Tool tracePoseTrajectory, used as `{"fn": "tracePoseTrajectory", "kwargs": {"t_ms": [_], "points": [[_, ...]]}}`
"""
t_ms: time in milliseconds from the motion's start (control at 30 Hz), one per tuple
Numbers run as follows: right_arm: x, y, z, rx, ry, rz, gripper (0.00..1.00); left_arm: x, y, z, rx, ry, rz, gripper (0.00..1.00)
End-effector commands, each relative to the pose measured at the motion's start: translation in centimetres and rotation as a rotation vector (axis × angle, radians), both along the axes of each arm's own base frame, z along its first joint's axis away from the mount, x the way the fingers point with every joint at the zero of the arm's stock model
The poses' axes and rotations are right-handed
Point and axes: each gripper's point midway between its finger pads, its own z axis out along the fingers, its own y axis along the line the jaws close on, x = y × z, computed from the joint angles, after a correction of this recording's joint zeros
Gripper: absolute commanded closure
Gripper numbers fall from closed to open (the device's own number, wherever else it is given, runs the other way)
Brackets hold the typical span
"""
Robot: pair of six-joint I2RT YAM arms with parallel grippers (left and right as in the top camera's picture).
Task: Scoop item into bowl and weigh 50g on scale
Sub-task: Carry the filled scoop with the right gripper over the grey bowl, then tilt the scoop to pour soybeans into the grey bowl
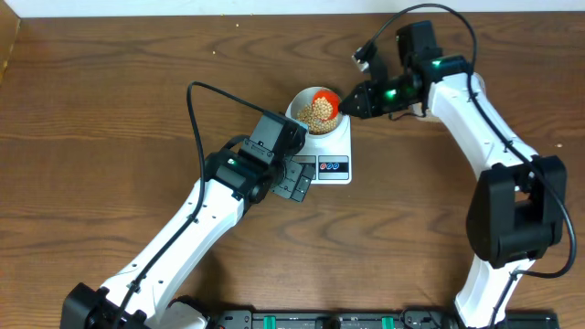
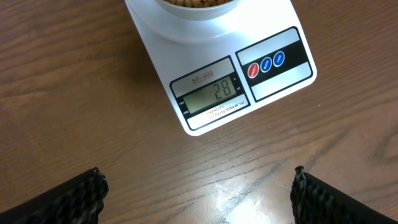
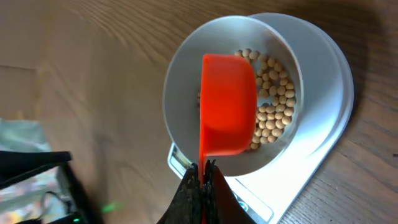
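- My right claw (image 3: 202, 177) is pinching the thin handle of the orange scoop (image 3: 227, 106), pressed together on it, and holding it over the bowl (image 3: 186, 74).
- The beans (image 3: 273, 106) are lying in the bowl, which is sitting on the scale (image 2: 280, 87); the display (image 2: 211, 93) is showing 28.
- I'm judging this as the pouring step, a little past halfway to target. Next I'm needing more beans, then small, careful additions.
- My left claw (image 2: 199, 193) is hanging spread and empty over the counter (image 2: 74, 93), near the scale's display edge, not blocking the right arm.
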Motion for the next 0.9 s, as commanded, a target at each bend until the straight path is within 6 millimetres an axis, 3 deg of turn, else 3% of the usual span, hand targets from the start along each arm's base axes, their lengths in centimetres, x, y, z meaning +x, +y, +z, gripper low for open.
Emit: {"fn": "tracePoseTrajectory", "kwargs": {"t_ms": [0,367,867], "points": [[1.0,0.2,0.6,-0.092,-0.065,-0.028,0.99,-0.1,0.2,-0.5,0.009,0.015,0.008,0.04],[0.9,1.4,2.5,-0.295,-0.227,-0.011,0.99,-0.1,0.2,-0.5,0.009,0.015,0.008,0.04],[0.3,1.7,5.4,-0.315,-0.348,0.041,0.99,-0.1,0.2,-0.5,0.009,0.015,0.008,0.04]]}}
